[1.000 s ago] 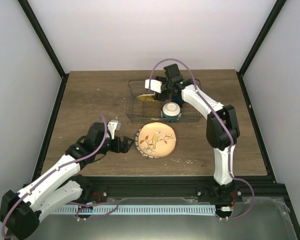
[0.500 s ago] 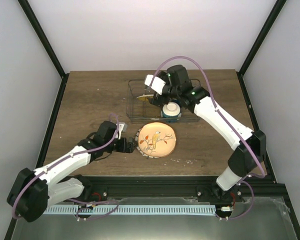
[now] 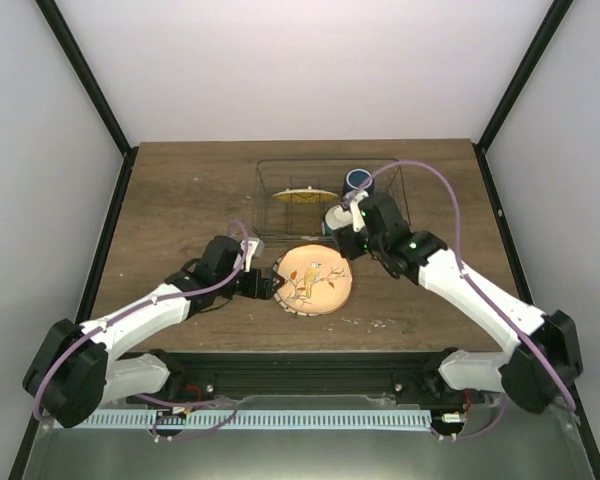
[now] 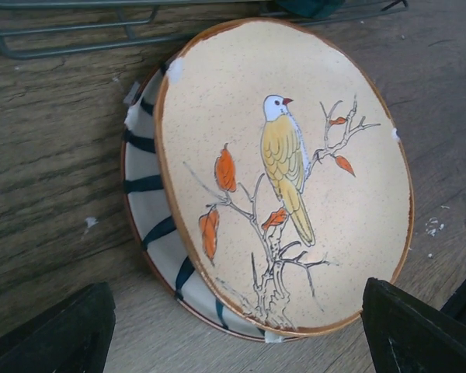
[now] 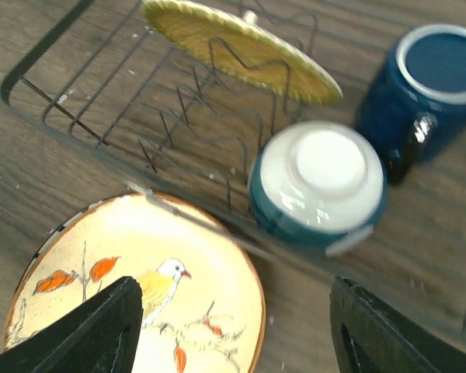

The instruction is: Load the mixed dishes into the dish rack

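Pulled right gripper [image 5: 233,284] back out of the dish rack [image 3: 270,215] to mid-frame, fingers apart and empty. Got left gripper [image 4: 234,286] spread wide too, right at the cream plate [image 3: 313,280]'s left edge, just below the rack. Already racked up top: yellow plate [image 3: 306,195], bowl [image 5: 318,183], mug [image 3: 358,181].

1. The rack [image 3: 259,205] stands at the far middle of the bench [image 3: 180,200].
2. In its left half, a woven plate [image 3: 302,194] leans among the dividers.
3. In its right half, a bowl [image 5: 318,183] sits upside down by the near wall, with a mug [image 3: 357,181] just behind it (slightly right).
4. Before the rack, a bird plate [image 3: 313,280] lies on a lower plate [image 4: 147,210].
5. The left hand [image 3: 264,285] is at their left edge.
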